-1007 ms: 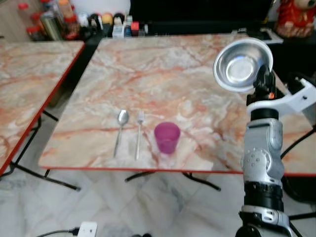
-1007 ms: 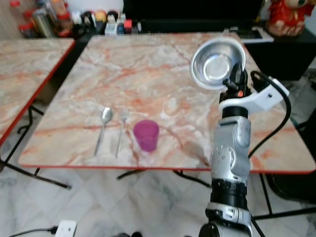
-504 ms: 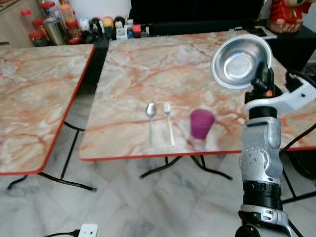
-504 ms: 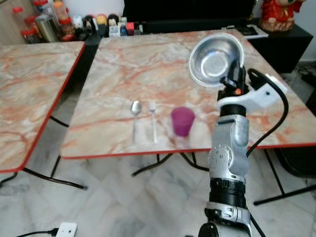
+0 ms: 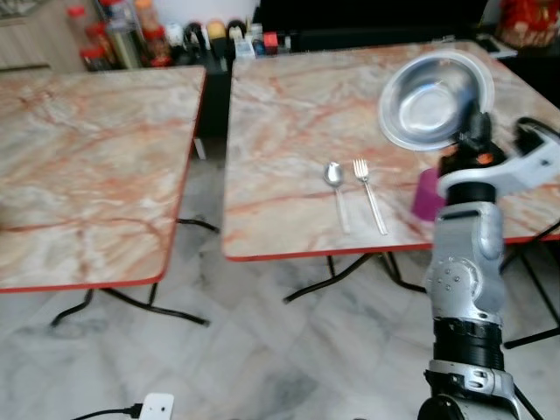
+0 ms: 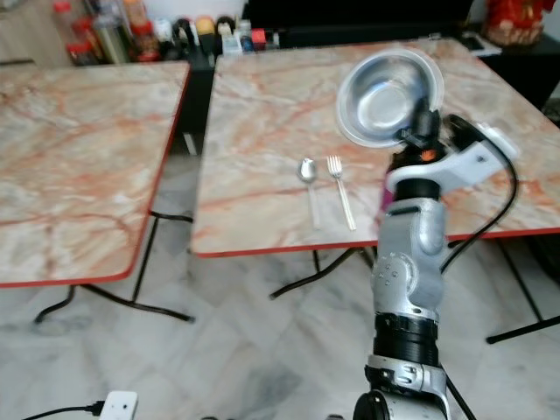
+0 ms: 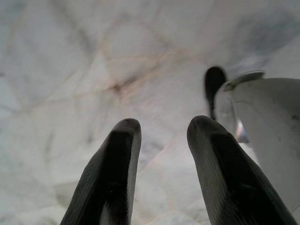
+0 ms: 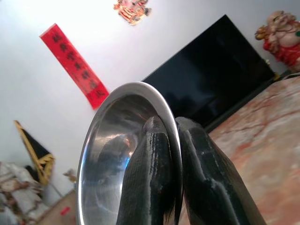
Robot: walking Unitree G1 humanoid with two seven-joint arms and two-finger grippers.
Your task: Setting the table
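My right gripper (image 8: 174, 154) is shut on the rim of a shiny steel bowl (image 5: 435, 99), held up tilted above the right table's near right part. On that marble table (image 5: 289, 114) a spoon (image 5: 336, 184) and a fork (image 5: 369, 182) lie side by side near the front edge. Just right of them stands a purple cup (image 5: 426, 194), partly hidden behind my right arm. My left gripper (image 7: 164, 140) hangs open over the tiled floor with nothing between its fingers.
A second marble table (image 5: 87, 175) with a red edge stands to the left, with a narrow gap between the two. Bottles and jars (image 5: 131, 35) line the back. A white part (image 5: 155, 407) with its cable is on my own body in front.
The whole picture has shifted: the camera swung left, so the right table and its cutlery sit further right and the cup is partly behind my arm. The bowl stays gripped.
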